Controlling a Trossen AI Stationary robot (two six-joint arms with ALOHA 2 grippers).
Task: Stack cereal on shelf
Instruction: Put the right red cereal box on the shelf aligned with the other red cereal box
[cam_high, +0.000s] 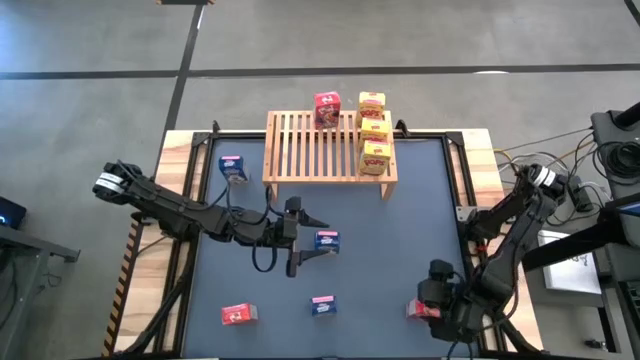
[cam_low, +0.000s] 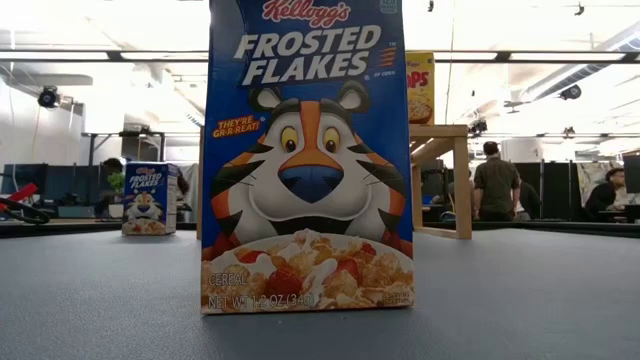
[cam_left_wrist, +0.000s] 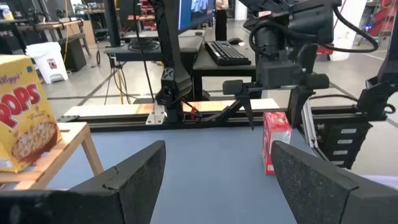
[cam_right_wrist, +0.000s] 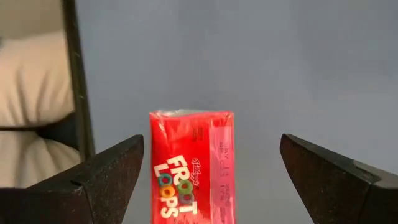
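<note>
My right fingers hang apart over a red box on the surface. My left fingers stand apart high above a blue box.

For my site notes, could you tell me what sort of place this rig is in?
Probably an open-plan robotics lab or office: ceiling strip lights over rows of desks, people at workstations behind the table, and a keyboard on a desk beside the dark work table.
</note>
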